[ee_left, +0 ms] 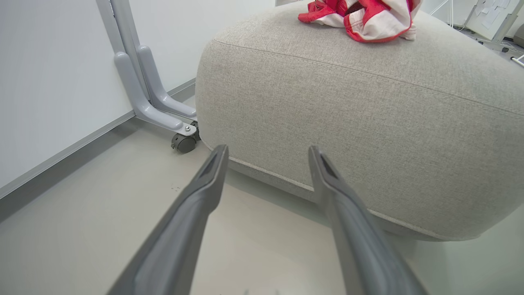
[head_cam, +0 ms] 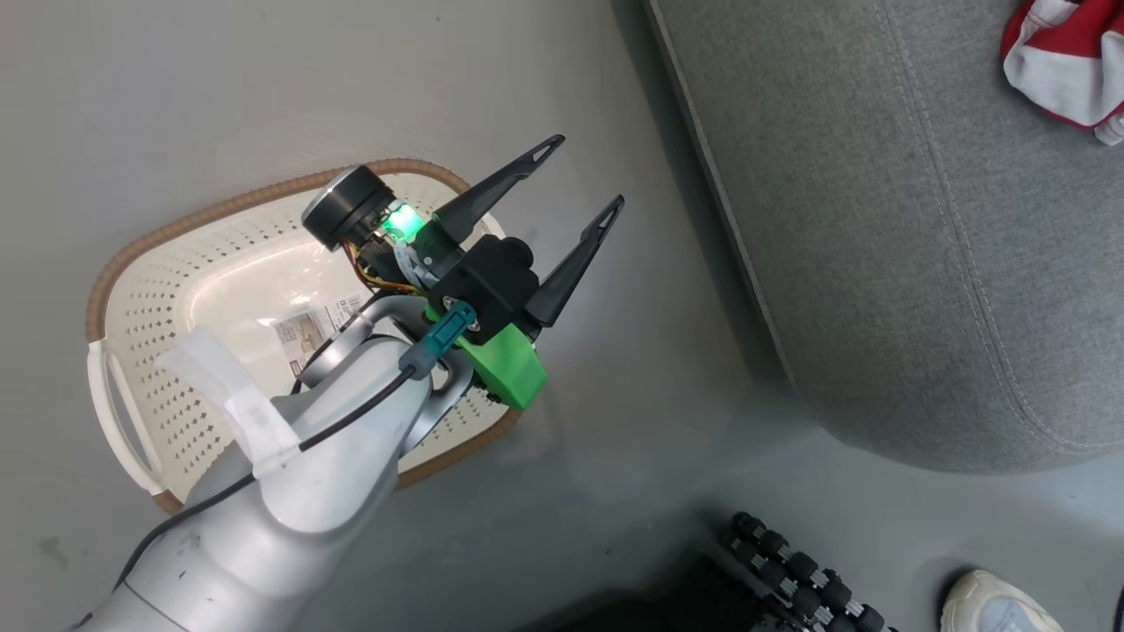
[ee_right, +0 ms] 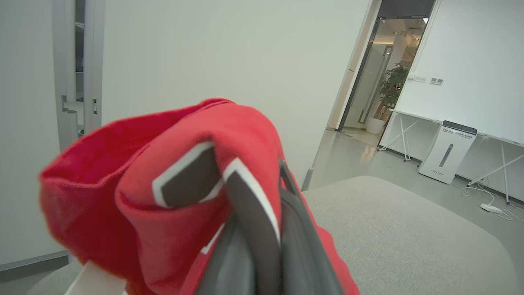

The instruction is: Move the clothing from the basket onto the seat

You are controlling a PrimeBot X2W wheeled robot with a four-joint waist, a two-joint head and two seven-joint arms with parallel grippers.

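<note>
The cream basket (head_cam: pixel 158 290) with a brown rim stands on the floor at the left, holding no clothing, a paper label on its bottom. My left gripper (head_cam: pixel 593 171) hovers over its right end, open, fingers pointing toward the grey seat (head_cam: pixel 922 246). A red and white garment (head_cam: pixel 1067 61) lies on the seat at the top right, also seen as clothing (ee_left: pixel 364 18) on the seat (ee_left: pixel 368 123) in the left wrist view, beyond my open left gripper (ee_left: pixel 268 153). My right gripper (ee_right: pixel 266 180) is shut on a red jersey (ee_right: pixel 143 196) with black-and-white number patches, held above the seat (ee_right: pixel 401 233).
A wheeled grey stand foot (ee_left: pixel 163 110) stands against the white wall beside the seat. A person's white shoe (head_cam: pixel 1001 606) and a black ribbed part (head_cam: pixel 799 570) show at the bottom right. An open doorway (ee_right: pixel 385 82) and a white floor unit (ee_right: pixel 446 151) lie beyond the seat.
</note>
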